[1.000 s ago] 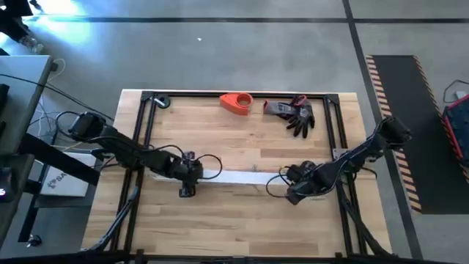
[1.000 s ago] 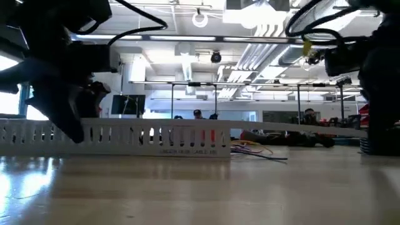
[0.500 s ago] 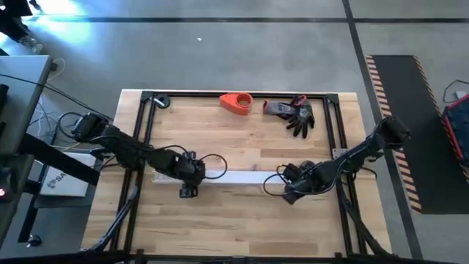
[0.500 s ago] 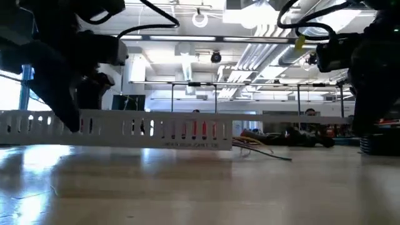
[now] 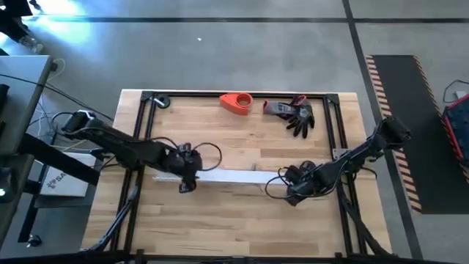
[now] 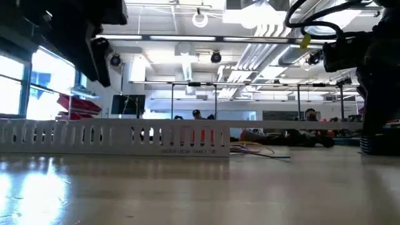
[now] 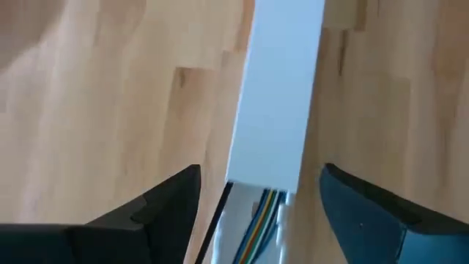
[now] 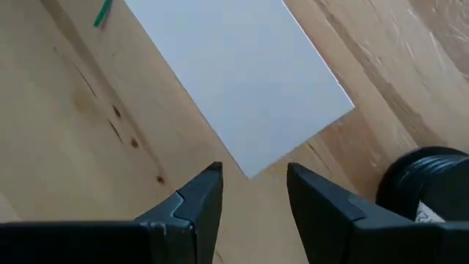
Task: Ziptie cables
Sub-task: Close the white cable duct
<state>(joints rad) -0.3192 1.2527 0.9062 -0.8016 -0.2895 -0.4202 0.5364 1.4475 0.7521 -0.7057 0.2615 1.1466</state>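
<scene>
white slotted channel: small dark print low on its side wall, lower middle of the low view; too small to read
white box: dark letters on its top, left edge of the high view beside the table; partly hidden, starts "S", rest cannot tell
black round part: pale label at lower right of the right wrist view; marks unreadable
floor mat: orange-and-white hazard stripes along its edge, right of the high view; no words
</scene>
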